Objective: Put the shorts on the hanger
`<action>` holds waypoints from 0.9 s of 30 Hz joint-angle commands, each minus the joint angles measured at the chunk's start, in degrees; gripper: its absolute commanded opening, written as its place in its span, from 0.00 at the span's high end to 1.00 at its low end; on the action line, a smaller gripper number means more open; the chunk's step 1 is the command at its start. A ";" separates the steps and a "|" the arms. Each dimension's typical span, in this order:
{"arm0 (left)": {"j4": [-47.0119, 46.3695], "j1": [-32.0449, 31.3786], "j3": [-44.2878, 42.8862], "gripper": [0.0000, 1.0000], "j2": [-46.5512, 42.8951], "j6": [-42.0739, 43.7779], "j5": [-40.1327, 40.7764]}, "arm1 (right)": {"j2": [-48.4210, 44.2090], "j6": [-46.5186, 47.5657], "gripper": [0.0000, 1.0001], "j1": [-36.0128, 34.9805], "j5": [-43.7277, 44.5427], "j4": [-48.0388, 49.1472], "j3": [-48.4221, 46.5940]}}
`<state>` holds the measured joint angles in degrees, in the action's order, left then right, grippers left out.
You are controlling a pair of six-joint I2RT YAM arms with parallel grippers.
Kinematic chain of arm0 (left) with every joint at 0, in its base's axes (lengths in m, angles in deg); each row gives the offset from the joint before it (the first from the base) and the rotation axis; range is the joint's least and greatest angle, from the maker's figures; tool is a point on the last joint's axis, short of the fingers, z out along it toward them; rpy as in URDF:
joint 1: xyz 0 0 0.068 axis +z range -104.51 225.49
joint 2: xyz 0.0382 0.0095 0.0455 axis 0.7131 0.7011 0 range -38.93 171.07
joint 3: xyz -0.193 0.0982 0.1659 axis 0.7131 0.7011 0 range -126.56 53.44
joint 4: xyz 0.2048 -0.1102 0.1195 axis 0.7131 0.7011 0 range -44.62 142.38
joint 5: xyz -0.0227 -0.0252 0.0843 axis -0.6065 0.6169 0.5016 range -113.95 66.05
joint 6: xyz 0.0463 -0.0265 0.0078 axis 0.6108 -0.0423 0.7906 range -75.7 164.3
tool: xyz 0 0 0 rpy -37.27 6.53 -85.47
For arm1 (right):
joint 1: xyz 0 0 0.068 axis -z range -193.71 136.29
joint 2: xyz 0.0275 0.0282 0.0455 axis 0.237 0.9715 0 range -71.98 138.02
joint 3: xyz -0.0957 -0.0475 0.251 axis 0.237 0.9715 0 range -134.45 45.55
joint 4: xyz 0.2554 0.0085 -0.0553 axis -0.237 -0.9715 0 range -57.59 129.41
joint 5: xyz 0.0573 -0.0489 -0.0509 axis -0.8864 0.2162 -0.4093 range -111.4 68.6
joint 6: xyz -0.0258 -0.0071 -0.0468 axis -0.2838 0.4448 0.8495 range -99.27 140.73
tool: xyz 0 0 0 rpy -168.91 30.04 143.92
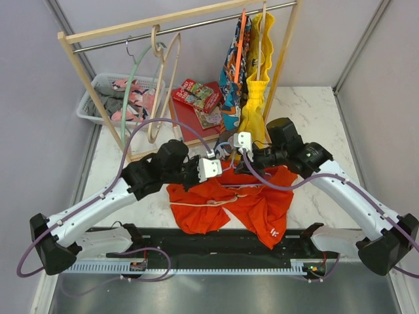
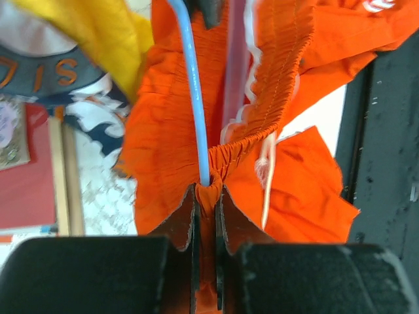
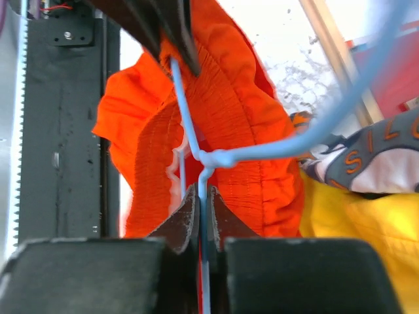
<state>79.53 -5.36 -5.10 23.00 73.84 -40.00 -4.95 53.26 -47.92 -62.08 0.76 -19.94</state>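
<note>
We see left gripper [image 2: 208, 191] clenched on gathered waistband of shorts [image 2: 262, 78]; hanger [image 2: 194, 98] wire runs straight ahead from its fingertips, near end buried in fold. Right gripper [image 3: 201, 193] pinches hanger wire, twisted junction just ahead of tips; hook sweeps up right, cut off by frame. Overhead, wrists partly hide hanger from us. Shorts lie beneath both grippers, one leg reaching black base plate [image 1: 216, 245]. Yellow garment [image 3: 366, 242] hangs behind right gripper

The shorts [image 2: 163, 150] are matt, crinkled cloth (gathered at the waistband); the hanger [image 2: 195, 98] looks smooth plastic.
</note>
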 commanded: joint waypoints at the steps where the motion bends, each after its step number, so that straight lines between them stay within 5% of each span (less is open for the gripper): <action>1: -1.99 -0.22 0.80 0.93 -4.71 2.54 -3.81 | -0.84 -0.63 1.00 -0.24 0.87 2.44 -0.16; 10: 8.20 6.54 1.86 0.56 -10.60 4.12 -9.95 | -5.15 -2.12 1.00 -0.24 2.45 -2.82 -3.49; 19: 11.99 13.31 -0.16 0.46 -16.40 2.38 -10.49 | -4.98 -11.16 1.00 -0.67 1.66 -3.45 -8.94; 27: 11.64 17.53 -9.83 0.35 -18.87 -1.23 -9.87 | 2.40 -29.71 1.00 -2.70 14.13 -2.91 -23.96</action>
<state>91.60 10.03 -9.02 5.54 76.20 -48.48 -5.11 35.93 -49.80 -55.00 -5.89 -34.72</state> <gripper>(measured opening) 0.629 0.021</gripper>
